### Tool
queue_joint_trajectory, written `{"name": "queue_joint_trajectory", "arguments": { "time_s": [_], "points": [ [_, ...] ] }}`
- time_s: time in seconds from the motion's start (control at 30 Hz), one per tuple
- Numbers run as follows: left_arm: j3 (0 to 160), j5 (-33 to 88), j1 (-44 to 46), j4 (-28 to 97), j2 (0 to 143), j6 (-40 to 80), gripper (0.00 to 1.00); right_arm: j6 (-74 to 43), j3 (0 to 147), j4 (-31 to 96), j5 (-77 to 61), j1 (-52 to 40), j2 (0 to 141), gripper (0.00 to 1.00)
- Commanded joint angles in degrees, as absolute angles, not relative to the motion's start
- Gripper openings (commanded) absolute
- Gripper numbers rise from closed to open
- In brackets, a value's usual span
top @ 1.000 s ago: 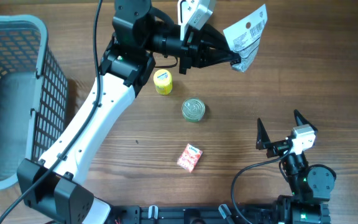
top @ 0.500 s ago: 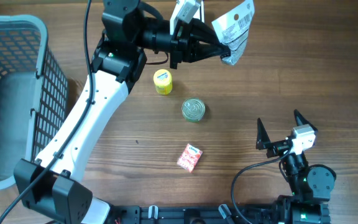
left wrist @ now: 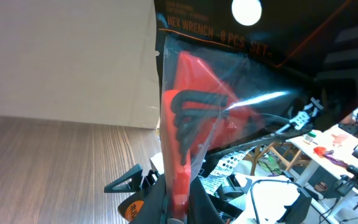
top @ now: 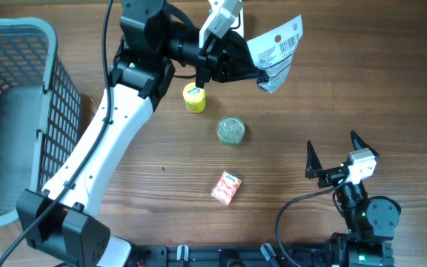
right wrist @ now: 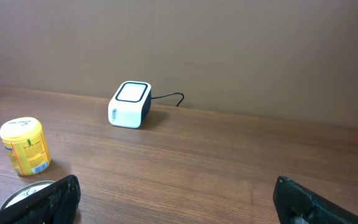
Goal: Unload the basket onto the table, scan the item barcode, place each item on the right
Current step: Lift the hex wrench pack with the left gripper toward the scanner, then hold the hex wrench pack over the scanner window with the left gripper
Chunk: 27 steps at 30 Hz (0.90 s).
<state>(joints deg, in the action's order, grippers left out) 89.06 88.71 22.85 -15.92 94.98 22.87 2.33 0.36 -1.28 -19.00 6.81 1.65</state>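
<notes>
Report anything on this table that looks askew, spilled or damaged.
Nothing is spilled or visibly damaged. Only the clear plastic hex wrench packet stands out: it is off the table, pinched at one end in the left claw and tilted, with its barcode label facing up. The small red-and-white carton lies at a slant.

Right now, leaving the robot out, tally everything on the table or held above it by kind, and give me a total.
Hex wrench pack: 1
Yellow tub: 1
Tin can: 1
Small red carton: 1
Grey basket: 1
White scanner: 1
Total: 6
</notes>
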Motion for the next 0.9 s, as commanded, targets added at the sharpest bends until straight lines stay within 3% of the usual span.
{"name": "queue_joint_trajectory", "arguments": {
  "time_s": [0.0, 0.13, 0.23, 0.33, 0.4, 0.73, 0.87],
  "points": [
    [89.91, 90.32, 22.59, -16.32, 94.50, 22.96, 0.04, 1.48, 0.30, -1.56, -18.90, 6.55, 1.39, 1.00],
    [89.91, 88.97, 22.39, -16.16, 94.52, 23.00, 0.04, 1.43, 0.30, -1.56, -18.90, 6.55, 1.39, 1.00],
    [89.91, 69.97, 18.98, -2.68, 94.65, 22.96, 0.04, 1.45, 0.30, -1.56, -18.90, 6.55, 1.39, 1.00],
    [89.91, 62.87, 15.31, 5.04, 95.81, 22.96, 0.04, 1.43, 0.30, -1.56, -18.90, 6.55, 1.39, 1.00],
    [89.91, 60.64, 13.96, 5.34, 96.90, 23.05, 0.04, 1.45, 0.30, -1.56, -18.90, 6.57, 1.39, 1.00],
    [89.91, 4.05, 23.00, 15.42, 99.07, 25.91, 0.04, 1.48, 0.30, -1.56, -18.90, 6.57, 1.39, 1.00],
    [89.91, -0.91, 23.64, 15.11, 104.16, 27.88, 0.04, 1.45, 0.30, -1.56, -18.90, 6.57, 1.39, 1.00]
  ]
}}
